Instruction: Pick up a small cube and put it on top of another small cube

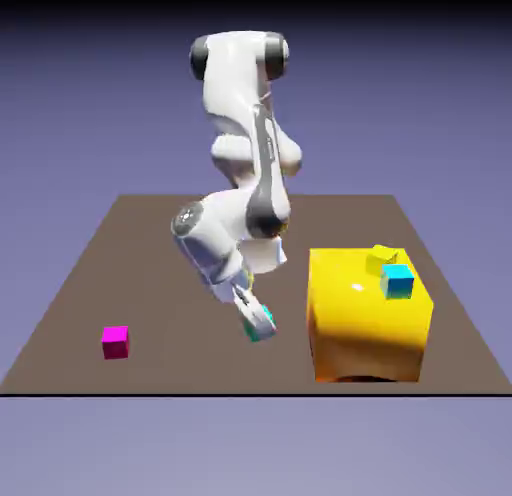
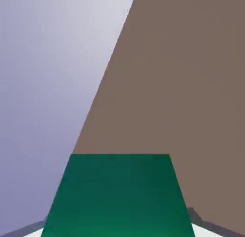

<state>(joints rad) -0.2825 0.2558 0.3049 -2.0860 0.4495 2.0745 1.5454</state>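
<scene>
The gripper (image 2: 119, 226) grips the teal cube (image 2: 119, 198); the blue cube (image 1: 397, 282) sits to its side, toward the exterior view's right, on the yellow block (image 1: 366, 324).

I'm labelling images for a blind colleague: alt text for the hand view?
A teal-green plain cube fills the bottom middle, gripped between grey finger tips; behind it, a brown tabletop meets a pale violet backdrop.

Yellow block (image 1: 365, 319): smooth, glossy finish, bright highlights. Arm housing (image 1: 235, 79): smooth, glossy, plastic-like. Tabletop (image 1: 190, 354): matt, smooth. Magenta cube (image 1: 116, 343): smooth, plain faces.
</scene>
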